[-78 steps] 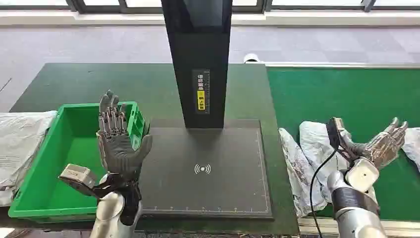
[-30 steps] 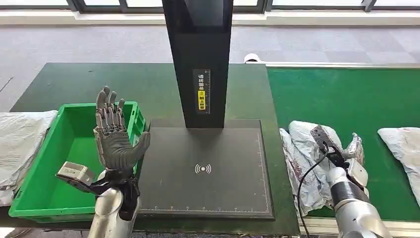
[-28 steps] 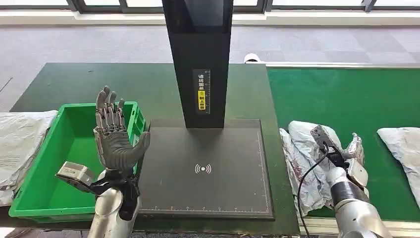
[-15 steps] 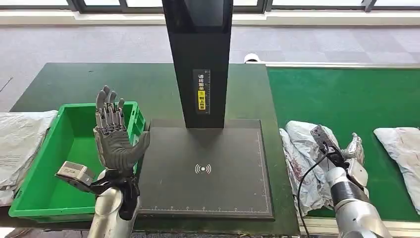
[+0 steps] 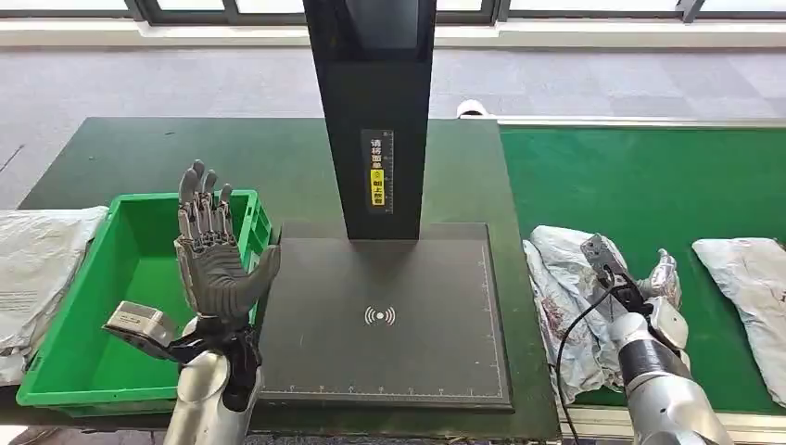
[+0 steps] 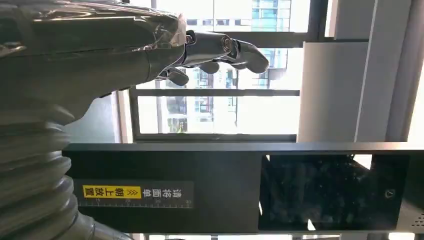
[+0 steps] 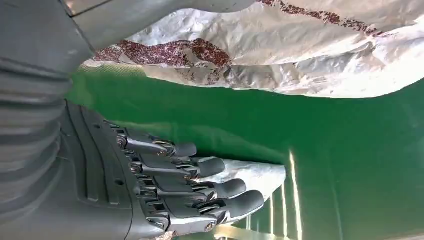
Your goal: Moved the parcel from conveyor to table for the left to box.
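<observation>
Right of the black scanner pad (image 5: 385, 315), on the green conveyor (image 5: 649, 176), the right hand (image 5: 649, 287) hangs over a crumpled silver parcel (image 5: 565, 278), fingers (image 7: 200, 187) apart and holding nothing, likely poised to grasp it. A second parcel (image 5: 746, 287) lies further right, two on the belt. Left of the pad, the left hand (image 5: 215, 255) waits upright, fingers spread and empty, beside one green box (image 5: 56, 375) on the tabletop (image 5: 232, 148).
</observation>
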